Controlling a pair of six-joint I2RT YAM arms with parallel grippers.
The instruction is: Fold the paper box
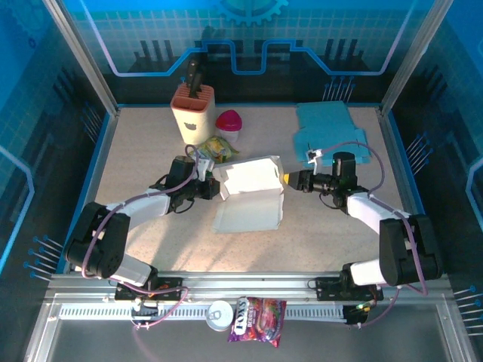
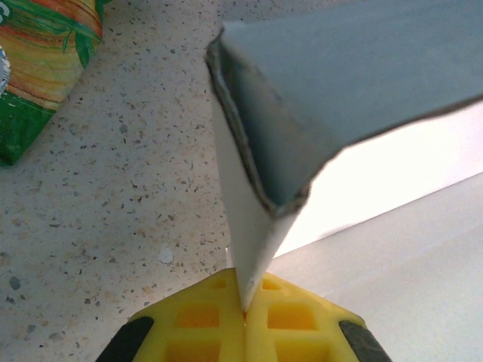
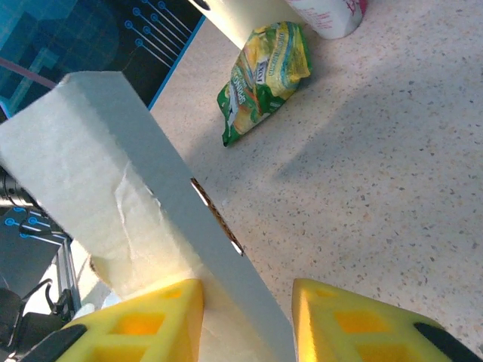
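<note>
- A tan knife block (image 1: 193, 113) stands at the back left of the table (image 1: 143, 151).
- The left fingers (image 1: 209, 186) reach in from the left and are clamped shut on the left wall of the paper box (image 1: 249, 215). In the left wrist view, that thin card wall (image 2: 249, 226) ends pinched where the yellow left pads (image 2: 215, 332) press together.
- A green and yellow snack bag (image 1: 216, 147) lies just behind the box, with a pink-lidded cup (image 1: 229, 124) behind it, right of the knife block.
- The white paper box sits mid-table, its base flat and its lid half raised at the far side.
- On the near rail, off the table, a can (image 1: 219, 314) lies just beside a purple packet (image 1: 258, 319).
- The right fingers (image 1: 289, 179) are at the box's right side, standing apart. In the right wrist view, a box panel (image 3: 113, 173) runs between the right pads (image 3: 155, 320), close against one, with a gap to the other.
- A flat, unfolded blue cardboard box lies at the back right.
</note>
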